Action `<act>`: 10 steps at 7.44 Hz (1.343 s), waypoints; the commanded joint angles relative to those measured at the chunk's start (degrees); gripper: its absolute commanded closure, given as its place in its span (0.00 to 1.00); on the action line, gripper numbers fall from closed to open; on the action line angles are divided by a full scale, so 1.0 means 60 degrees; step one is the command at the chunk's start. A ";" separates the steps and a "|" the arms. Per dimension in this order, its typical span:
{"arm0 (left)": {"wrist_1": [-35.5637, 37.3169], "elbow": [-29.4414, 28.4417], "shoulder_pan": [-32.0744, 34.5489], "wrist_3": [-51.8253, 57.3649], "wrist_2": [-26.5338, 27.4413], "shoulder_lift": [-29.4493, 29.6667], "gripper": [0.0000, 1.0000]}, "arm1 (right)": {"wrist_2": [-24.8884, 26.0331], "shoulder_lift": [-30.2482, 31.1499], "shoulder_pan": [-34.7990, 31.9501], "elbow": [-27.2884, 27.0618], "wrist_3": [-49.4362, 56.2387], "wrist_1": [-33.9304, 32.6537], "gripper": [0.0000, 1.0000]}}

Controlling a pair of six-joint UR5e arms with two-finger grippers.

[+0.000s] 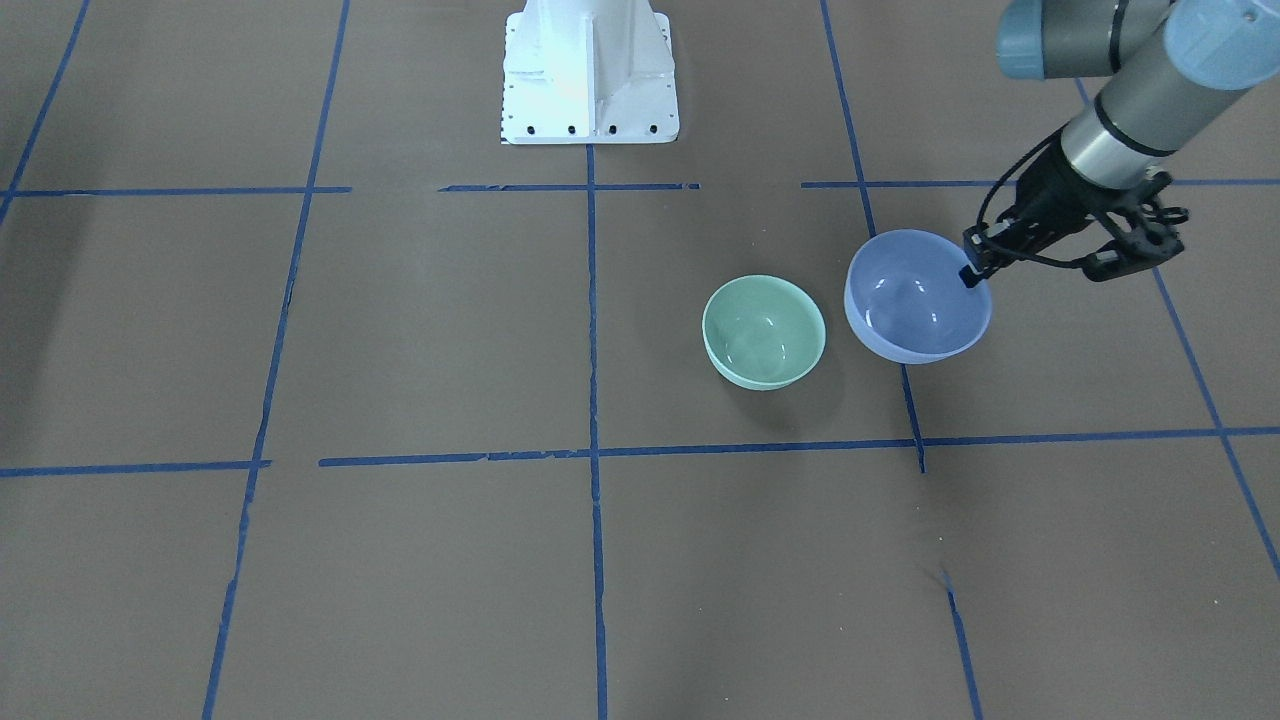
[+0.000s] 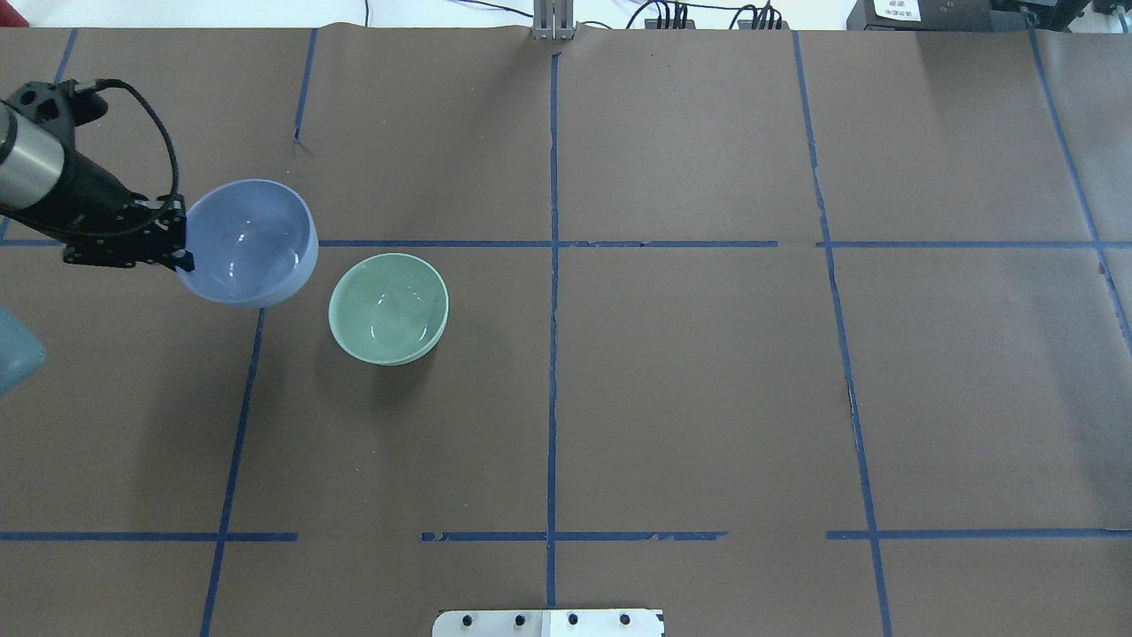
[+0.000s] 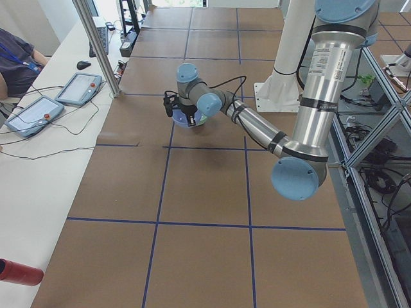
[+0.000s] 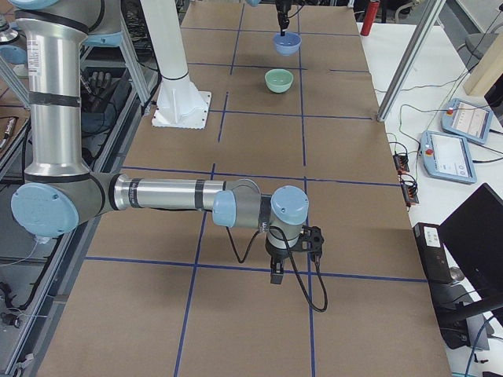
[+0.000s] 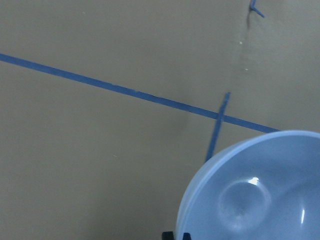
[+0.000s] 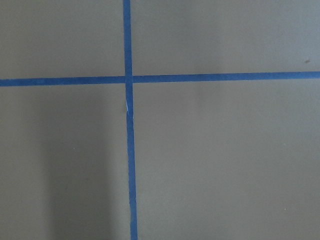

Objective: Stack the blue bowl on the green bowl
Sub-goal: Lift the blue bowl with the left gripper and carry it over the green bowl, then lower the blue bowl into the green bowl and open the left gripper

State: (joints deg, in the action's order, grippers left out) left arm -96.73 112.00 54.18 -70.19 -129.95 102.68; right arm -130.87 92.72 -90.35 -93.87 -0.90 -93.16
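— Where is the blue bowl [image 1: 915, 300]?

— It is in the left gripper [image 1: 972, 268]. The gripper is clamped over the bowl's rim, on the side that faces away from the green bowl [image 1: 763, 330].

— Does the blue bowl rest on the tabletop [image 1: 400, 560]?

— It appears to be raised off it. In the overhead view it looks larger than the green bowl, and in the far side view it hangs under the gripper. It tips a little, with its mouth facing up.

— And the green bowl?

— It sits upright on the tabletop, just beside the blue bowl, toward the middle of the tabletop. A narrow gap shows between the two rims, so they are not touching, and the blue bowl is beside the green one, not over it.

— What does the left wrist camera show?

— The blue bowl's inside fills the lower right corner, with blue tape lines [image 5: 125, 91] on the tabletop beyond it.

— What about the right gripper [image 4: 277, 275]?

— It hangs high over the tabletop, well apart from both bowls. It shows only in the side view, so it is not possible to tell how its jaws stand.
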 commanded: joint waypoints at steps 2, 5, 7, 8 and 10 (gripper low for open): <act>-0.0007 -0.0925 -0.1366 -0.1644 0.0211 0.1400 1.00 | 0.0000 0.0000 -0.0015 0.0000 0.0004 0.0000 0.00; -0.0066 -0.1322 -0.1691 -0.1705 0.0564 0.1548 1.00 | 0.0000 0.0000 0.0000 0.0000 0.0004 0.0000 0.00; -0.0110 -0.1687 -0.1938 -0.1807 0.0564 0.1650 1.00 | 0.0000 0.0000 0.0000 0.0000 -0.0010 0.0000 0.00; -0.0124 -0.1761 -0.2027 -0.1793 0.0578 0.1680 1.00 | 0.0000 0.0000 0.0000 0.0000 0.0004 0.0000 0.00; -0.0124 -0.1762 -0.2028 -0.1793 0.0782 0.1666 0.49 | 0.0000 0.0000 0.0000 0.0000 0.0004 0.0000 0.00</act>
State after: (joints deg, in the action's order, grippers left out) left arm -97.45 101.54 42.12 -80.95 -126.19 112.69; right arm -130.87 92.72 -90.35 -93.87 -0.89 -93.16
